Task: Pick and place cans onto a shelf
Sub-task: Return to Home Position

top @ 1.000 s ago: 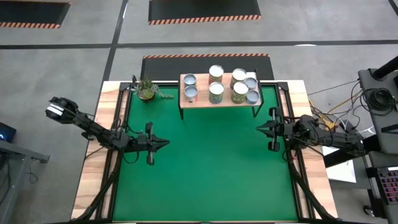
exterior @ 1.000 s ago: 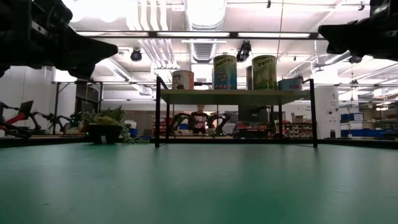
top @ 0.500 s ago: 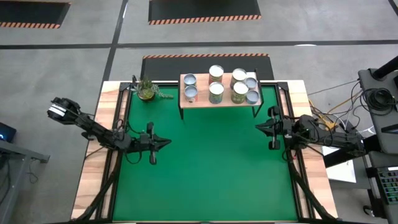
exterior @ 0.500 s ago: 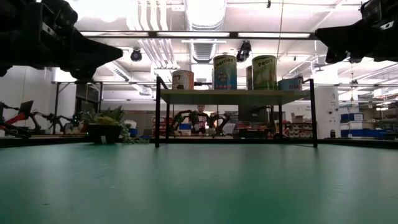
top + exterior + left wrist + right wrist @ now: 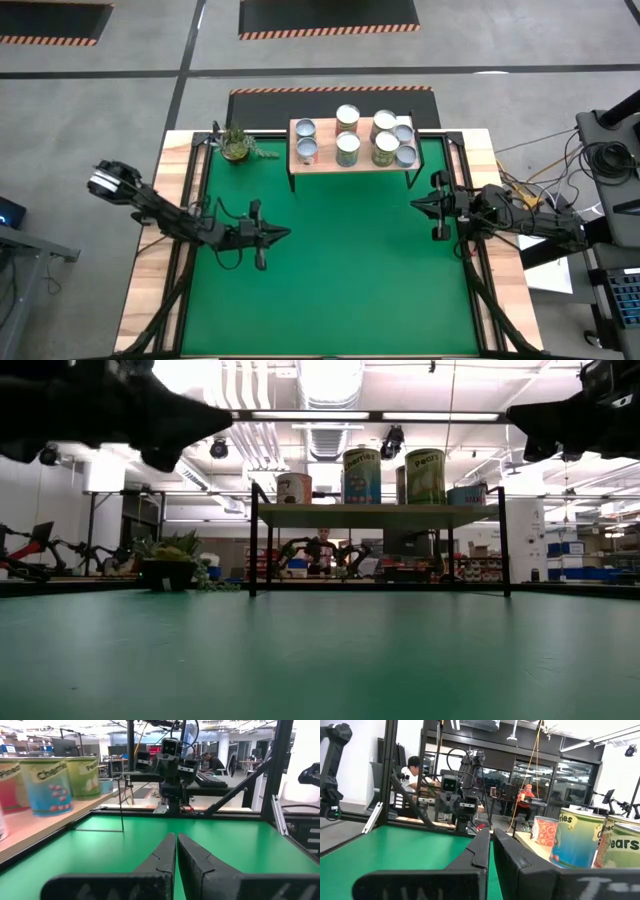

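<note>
- High view is showing my left gripper [image 5: 284, 235] hanging over the left half of the green table [image 5: 350, 300]. It is pointing across toward the right side and sitting well apart from the shelf [image 5: 326, 138].
- My left fingers [image 5: 162, 854] are pressing together with nothing between them. In the left wrist view only a thin seam is running between the two dark tips.
- My right gripper [image 5: 416, 206] is hovering by the table's right edge and pointing back toward my left arm. It is sitting near the shelf's right end and is not touching it.
- My right fingers [image 5: 481, 851] are also lying closed against each other and gripping nothing.
- Eight cans [image 5: 347, 148] are standing upright on the shelf's light wood top, at the far edge of the table. Two are sitting at the left end, two in the middle, and four are crowding the right end.
- Low view is showing the shelf [image 5: 375, 515] standing on thin black legs with the cans [image 5: 362, 475] lined up along its top. My two grippers are showing as dark shapes in the upper corners, clear of the tabletop.
- Left wrist view is catching the nearest cans [image 5: 50, 785] on the plank, off to the side of my closed fingers.
- A small potted plant [image 5: 237, 143] is sitting just left of the shelf, near the table's far left corner.
- A person [image 5: 412, 767] is sitting in the room beyond the table, seen past my right fingers.
</note>
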